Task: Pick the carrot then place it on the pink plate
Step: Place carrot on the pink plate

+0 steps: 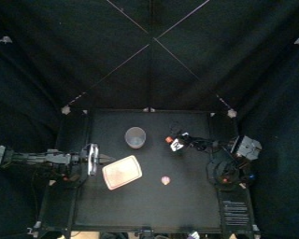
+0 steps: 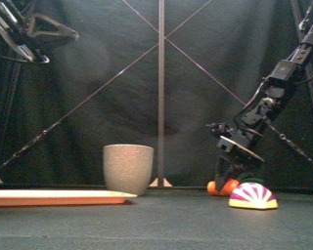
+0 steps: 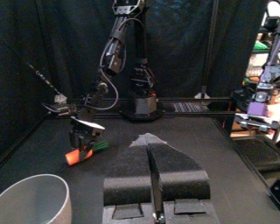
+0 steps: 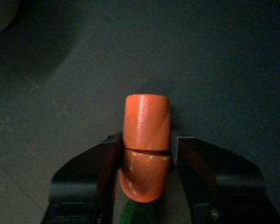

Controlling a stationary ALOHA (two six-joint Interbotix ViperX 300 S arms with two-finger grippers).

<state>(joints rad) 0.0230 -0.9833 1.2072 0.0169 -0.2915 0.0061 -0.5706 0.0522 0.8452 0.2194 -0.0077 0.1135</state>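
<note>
An orange carrot [image 4: 145, 127] with a green end sits between the jaws of my right gripper [image 4: 146, 156], which is shut on it. In the front view the carrot [image 2: 221, 186] is low, at or just above the table, under the right gripper [image 2: 229, 168]. From above, that gripper [image 1: 177, 144] is right of the middle, behind the pink plate [image 1: 123, 171]. The plate [image 2: 55, 197] lies flat at the front left. My left gripper [image 1: 92, 159] is held high by the plate's left edge, and its jaws [image 3: 154, 179] are shut with nothing in them.
A tall grey speckled cup [image 1: 135, 138] stands behind the plate, left of the carrot [image 3: 78, 156]. A small pink and white domed toy [image 2: 252, 195] lies at the front right, close to the carrot.
</note>
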